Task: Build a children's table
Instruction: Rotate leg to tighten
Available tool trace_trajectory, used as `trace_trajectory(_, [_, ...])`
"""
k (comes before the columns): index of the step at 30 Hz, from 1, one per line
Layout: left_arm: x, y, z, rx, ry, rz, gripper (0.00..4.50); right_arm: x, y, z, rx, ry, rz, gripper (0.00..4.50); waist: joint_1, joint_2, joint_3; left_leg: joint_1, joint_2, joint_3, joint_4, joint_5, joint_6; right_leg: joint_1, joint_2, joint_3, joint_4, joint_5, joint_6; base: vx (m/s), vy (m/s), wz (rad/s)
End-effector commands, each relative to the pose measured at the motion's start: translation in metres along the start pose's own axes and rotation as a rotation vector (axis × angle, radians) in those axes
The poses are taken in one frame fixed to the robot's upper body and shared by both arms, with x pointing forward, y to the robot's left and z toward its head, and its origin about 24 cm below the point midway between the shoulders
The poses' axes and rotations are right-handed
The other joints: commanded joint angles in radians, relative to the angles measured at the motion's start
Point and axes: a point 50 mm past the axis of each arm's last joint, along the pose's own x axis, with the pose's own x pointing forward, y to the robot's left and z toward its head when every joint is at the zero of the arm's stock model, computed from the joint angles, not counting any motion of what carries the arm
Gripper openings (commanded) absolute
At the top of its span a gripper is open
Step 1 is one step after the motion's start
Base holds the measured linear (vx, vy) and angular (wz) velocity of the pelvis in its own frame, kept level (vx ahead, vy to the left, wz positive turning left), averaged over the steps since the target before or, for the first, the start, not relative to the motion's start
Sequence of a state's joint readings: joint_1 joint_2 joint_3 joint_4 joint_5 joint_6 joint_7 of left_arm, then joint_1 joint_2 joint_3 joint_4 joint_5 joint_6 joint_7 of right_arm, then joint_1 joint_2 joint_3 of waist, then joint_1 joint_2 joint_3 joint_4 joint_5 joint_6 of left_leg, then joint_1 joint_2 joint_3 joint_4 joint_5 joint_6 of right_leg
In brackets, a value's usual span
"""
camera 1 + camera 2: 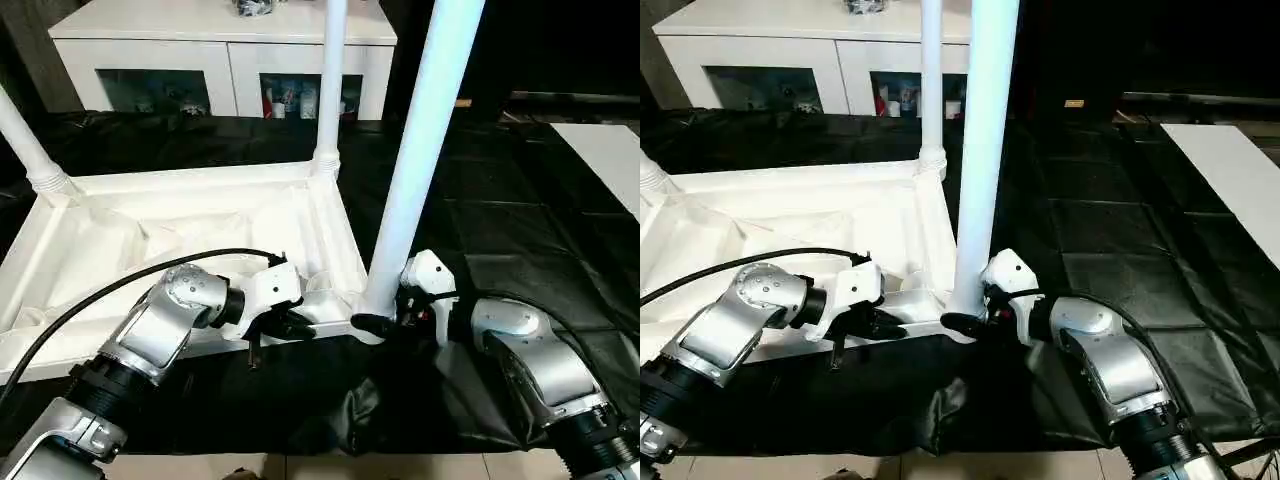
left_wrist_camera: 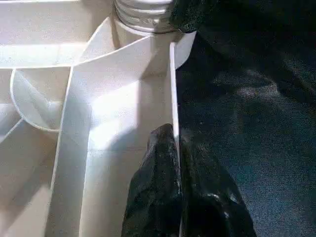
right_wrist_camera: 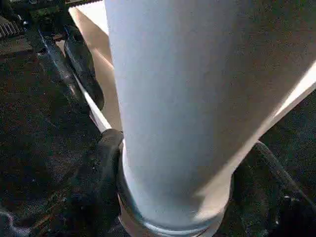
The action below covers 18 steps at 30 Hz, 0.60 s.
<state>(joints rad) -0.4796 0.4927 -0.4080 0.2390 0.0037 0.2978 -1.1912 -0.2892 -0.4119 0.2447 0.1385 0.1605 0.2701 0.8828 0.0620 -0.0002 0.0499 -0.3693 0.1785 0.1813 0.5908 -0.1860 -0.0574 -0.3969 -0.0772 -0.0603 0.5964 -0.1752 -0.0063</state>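
The white tabletop (image 1: 150,230) lies upside down on black cloth, ribbed underside up. Three white legs stand in its corner sockets: one at the far left (image 1: 25,140), one at the far corner (image 1: 330,80), and a tall one at the near right corner (image 1: 425,130). My left gripper (image 1: 295,325) is shut on the tabletop's thin near rim (image 2: 173,89), close to that corner. My right gripper (image 1: 385,322) straddles the base of the near leg (image 3: 173,98). Both fingers touch the leg, one on each side.
A white cabinet with glass doors (image 1: 220,50) stands behind the tabletop. A flat white board (image 1: 610,160) lies at the far right on the black cloth (image 1: 500,220). A black cable (image 1: 120,280) arcs over my left forearm. Light floor shows along the near edge.
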Motion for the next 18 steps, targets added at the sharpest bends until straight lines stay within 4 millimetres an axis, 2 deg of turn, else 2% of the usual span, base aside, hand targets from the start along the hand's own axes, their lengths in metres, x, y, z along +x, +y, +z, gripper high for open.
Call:
trace_trajectory(1, [0.011,-0.004,0.001,0.000,0.010,-0.019,0.00,0.004,0.000,-0.009,0.037,0.033,-0.057,2.72,-0.002,-0.003,-0.057,0.013,0.052,-0.018,-0.077,-0.237,0.021,0.041,-0.067,0.048,-0.069,-0.270,-0.203,0.000,0.000,0.00])
trace_trajectory(5, [0.017,0.003,0.004,-0.042,-0.009,0.062,0.00,0.014,-0.004,-0.012,0.087,0.052,-0.163,2.72,-0.008,-0.002,-0.052,0.018,0.049,-0.019,-0.079,-0.290,0.001,0.035,-0.067,0.047,-0.080,-0.368,-0.183,0.000,0.000,0.00])
trace_trajectory(6, [0.021,0.007,0.008,-0.071,-0.023,0.108,0.00,0.019,-0.005,-0.013,0.124,0.056,-0.217,2.72,-0.011,-0.002,-0.050,0.020,0.047,-0.023,-0.081,-0.327,-0.012,0.031,-0.068,0.045,-0.086,-0.445,-0.160,0.000,0.000,0.00])
trace_trajectory(10, [0.036,0.021,0.019,-0.144,-0.031,0.283,0.00,0.039,-0.008,-0.015,0.256,0.074,-0.425,2.72,-0.022,-0.005,-0.047,0.027,0.043,-0.031,-0.081,-0.384,-0.038,0.022,-0.070,0.037,-0.104,-0.566,-0.113,0.000,0.000,0.00])
trace_trajectory(12, [0.044,0.027,0.026,-0.187,-0.054,0.360,0.00,0.047,-0.010,-0.015,0.311,0.095,-0.514,2.72,-0.026,-0.004,-0.047,0.026,0.043,-0.034,-0.082,-0.394,-0.037,0.023,-0.073,0.036,-0.108,-0.581,-0.100,0.000,0.000,0.00])
trace_trajectory(13, [0.051,0.031,0.032,-0.227,-0.068,0.444,0.00,0.057,-0.009,-0.013,0.362,0.102,-0.566,2.72,-0.033,0.000,-0.044,0.028,0.041,-0.033,-0.081,-0.408,-0.040,0.016,-0.069,0.035,-0.111,-0.587,-0.098,0.000,0.000,0.00])
trace_trajectory(15, [0.058,0.033,0.036,-0.235,-0.060,0.491,0.00,0.066,-0.009,-0.009,0.423,0.086,-0.639,2.72,-0.038,-0.001,-0.047,0.036,0.038,-0.036,-0.077,-0.433,-0.043,0.012,-0.069,0.029,-0.119,-0.606,-0.091,0.000,0.000,0.00])
trace_trajectory(18, [0.064,0.035,0.039,-0.213,-0.050,0.514,0.00,0.079,-0.007,0.003,0.439,0.026,-0.602,2.72,-0.043,0.003,-0.049,0.024,0.042,-0.044,-0.089,-0.441,-0.036,0.028,-0.071,0.023,-0.119,-0.556,-0.076,0.000,0.000,0.00])
